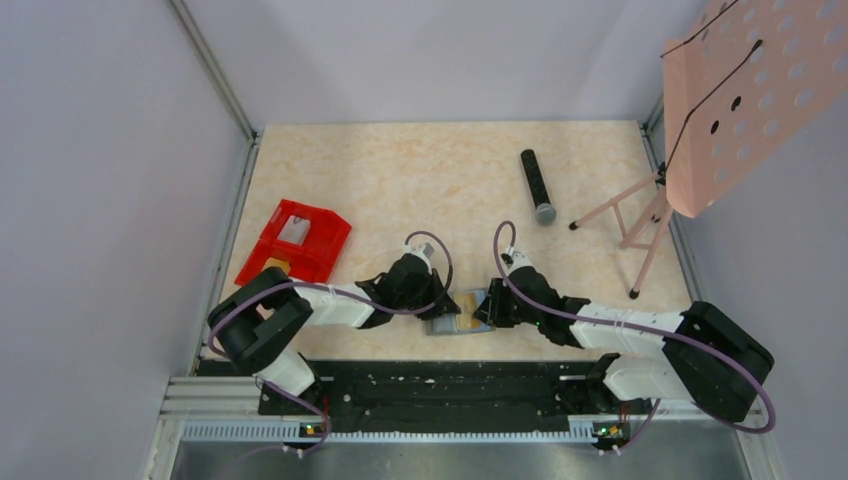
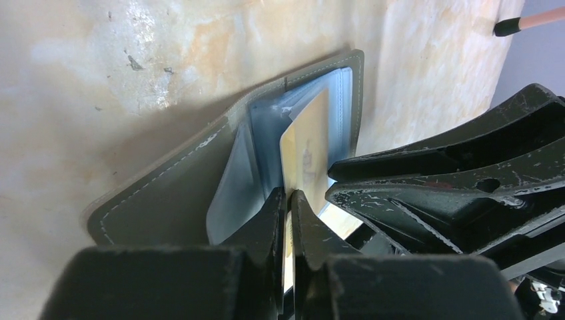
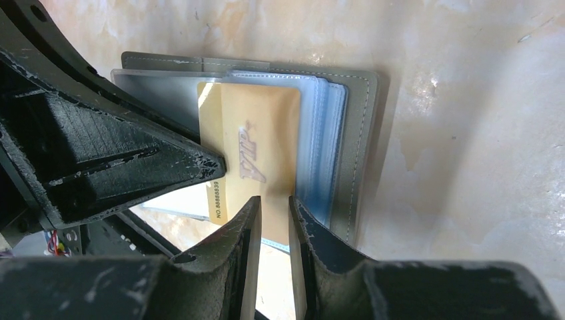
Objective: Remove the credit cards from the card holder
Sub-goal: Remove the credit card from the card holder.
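Note:
The card holder (image 1: 447,322) lies open on the table between my two grippers, dark grey outside (image 2: 166,200), with pale blue sleeves (image 3: 326,133). A gold credit card (image 3: 256,147) marked VIP sticks partly out of a sleeve and also shows in the left wrist view (image 2: 308,153). My left gripper (image 2: 288,200) is shut on the card's edge; it also shows in the top view (image 1: 432,300). My right gripper (image 3: 273,207) hovers over the card's near end and the sleeves with its jaws a narrow gap apart and nothing between them; it also shows in the top view (image 1: 490,308).
A red two-compartment bin (image 1: 295,240) sits at the left with a flat grey thing inside. A black microphone (image 1: 537,186) lies at the back centre. A pink perforated stand (image 1: 750,90) on thin legs (image 1: 640,225) stands at the right. Walls enclose the table.

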Robot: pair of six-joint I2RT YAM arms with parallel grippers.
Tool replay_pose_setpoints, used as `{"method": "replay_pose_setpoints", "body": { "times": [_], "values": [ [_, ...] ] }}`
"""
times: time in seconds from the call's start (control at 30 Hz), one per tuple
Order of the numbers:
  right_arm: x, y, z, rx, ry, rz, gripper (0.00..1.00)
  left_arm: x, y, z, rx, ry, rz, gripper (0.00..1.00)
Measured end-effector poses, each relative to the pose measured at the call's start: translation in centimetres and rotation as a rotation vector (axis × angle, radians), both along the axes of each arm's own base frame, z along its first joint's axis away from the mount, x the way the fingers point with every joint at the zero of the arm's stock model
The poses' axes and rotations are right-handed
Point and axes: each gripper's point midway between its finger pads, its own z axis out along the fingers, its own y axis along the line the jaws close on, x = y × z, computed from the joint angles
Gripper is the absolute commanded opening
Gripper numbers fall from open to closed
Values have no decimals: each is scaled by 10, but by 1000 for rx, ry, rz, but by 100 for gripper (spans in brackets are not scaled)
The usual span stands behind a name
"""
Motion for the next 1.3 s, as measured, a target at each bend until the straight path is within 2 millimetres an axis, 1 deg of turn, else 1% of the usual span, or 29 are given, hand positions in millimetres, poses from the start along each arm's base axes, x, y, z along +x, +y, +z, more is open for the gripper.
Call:
{"method": "replay_pose_setpoints", "body": {
  "times": [0.37, 0.53, 0.8, 0.93, 1.07, 1.13, 1.17, 1.23, 1.3],
  "values": [
    [1, -1, 0, 2, 2, -3, 22, -2, 1, 17, -33, -16, -1, 0],
    [2, -1, 0, 3, 4, -7, 22, -3, 6, 18, -27, -19, 0, 0],
    [3, -2, 0, 11, 7, -15, 22, -2, 26, 24, -18, -30, 13, 0],
    [2, -2, 0, 10, 7, -13, 23, -1, 39, 35, -5, -56, 17, 0],
    [0, -3, 2, 8, 6, 3, 27, -6, 55, 49, 26, -96, 0, 0],
    [-2, -3, 6, 8, -1, 26, 30, -10, 60, 56, 43, -116, -18, 0],
    [-2, -2, 11, 17, -15, 39, 33, -12, 63, 61, 47, -127, -26, 0],
    [-2, 3, 25, 46, -52, 74, 38, -14, 65, 70, 51, -153, -47, 0],
    [-2, 10, 44, 89, -106, 122, 40, -17, 67, 81, 48, -181, -78, 0]
  ]
}}
